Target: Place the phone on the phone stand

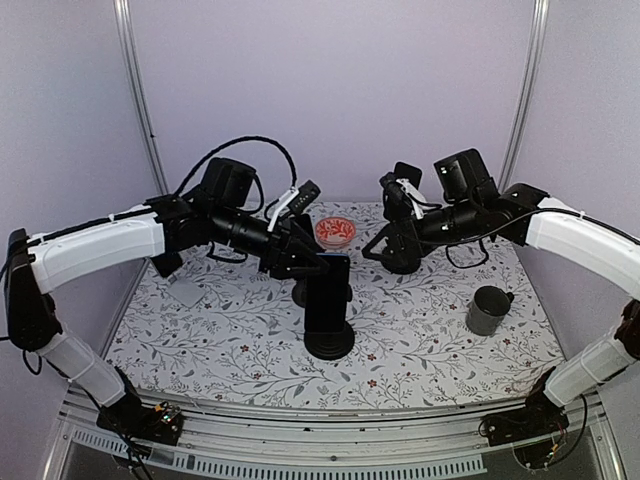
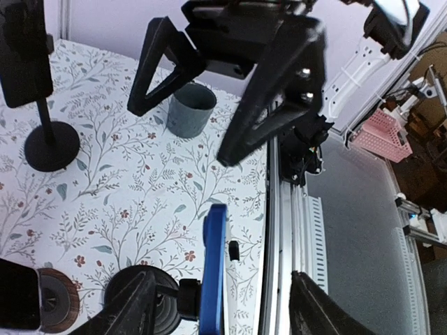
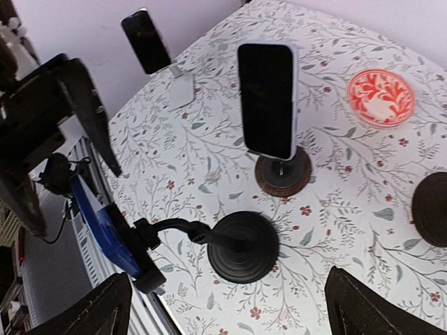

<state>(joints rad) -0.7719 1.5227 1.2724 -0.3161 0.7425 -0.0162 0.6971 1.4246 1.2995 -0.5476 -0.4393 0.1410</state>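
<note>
Two pincers, both released: left gripper (image 2: 222, 279) astride phone (image 2: 213, 244) seated on phone stand (image 1: 330, 343), right gripper (image 3: 229, 279) at 1 o'clock. Straight retreat toward 10 o'clock is advised.

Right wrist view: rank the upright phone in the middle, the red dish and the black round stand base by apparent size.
1. upright phone, clearly largest.
2-3. black round stand base and red dish look alike; the base sits nearer the camera, so unranked.
</note>
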